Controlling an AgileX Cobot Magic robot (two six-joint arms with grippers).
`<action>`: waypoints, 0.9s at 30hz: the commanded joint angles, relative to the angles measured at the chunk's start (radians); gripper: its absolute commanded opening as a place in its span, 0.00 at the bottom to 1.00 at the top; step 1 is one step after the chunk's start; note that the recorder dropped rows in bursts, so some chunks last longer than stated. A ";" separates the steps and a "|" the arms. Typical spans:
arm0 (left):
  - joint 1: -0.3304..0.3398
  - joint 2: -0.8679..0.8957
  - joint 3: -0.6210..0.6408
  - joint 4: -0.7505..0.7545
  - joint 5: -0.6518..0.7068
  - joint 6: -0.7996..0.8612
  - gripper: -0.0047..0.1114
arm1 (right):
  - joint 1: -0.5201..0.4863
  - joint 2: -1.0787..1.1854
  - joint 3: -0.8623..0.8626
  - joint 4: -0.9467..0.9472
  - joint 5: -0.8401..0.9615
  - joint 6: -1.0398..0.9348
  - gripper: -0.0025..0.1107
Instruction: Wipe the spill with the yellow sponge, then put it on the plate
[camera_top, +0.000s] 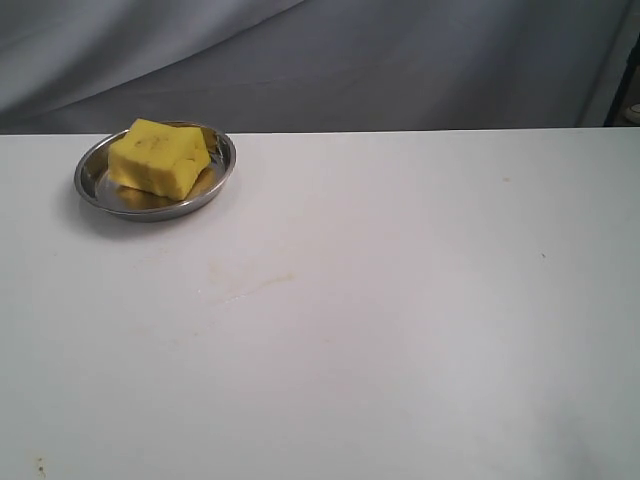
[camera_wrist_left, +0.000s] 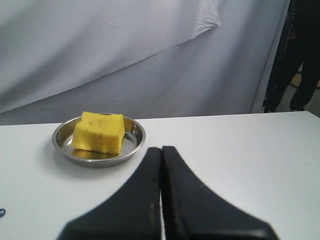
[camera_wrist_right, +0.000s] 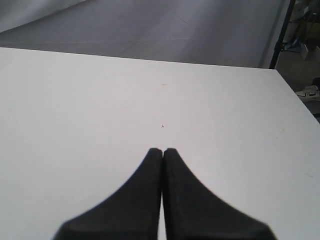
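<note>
The yellow sponge lies inside the steel plate at the far left of the table; the left wrist view shows the sponge in the plate too. No amber puddle shows; only a faint pale smear marks the table in front of the plate. My left gripper is shut and empty, back from the plate. My right gripper is shut and empty over bare table. Neither gripper appears in the exterior view.
A white table runs to a grey cloth backdrop. A small reddish speck and a dark dot mark the right side. The table's right edge shows in the right wrist view.
</note>
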 joint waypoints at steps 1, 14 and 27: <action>0.000 0.003 0.004 0.004 -0.015 0.006 0.04 | 0.001 -0.004 0.004 0.004 -0.002 -0.002 0.02; 0.000 -0.029 0.004 0.030 -0.034 0.014 0.04 | 0.001 -0.004 0.004 0.004 -0.002 -0.002 0.02; 0.019 -0.035 0.002 0.168 -0.275 0.074 0.04 | 0.001 -0.004 0.004 0.004 -0.002 -0.002 0.02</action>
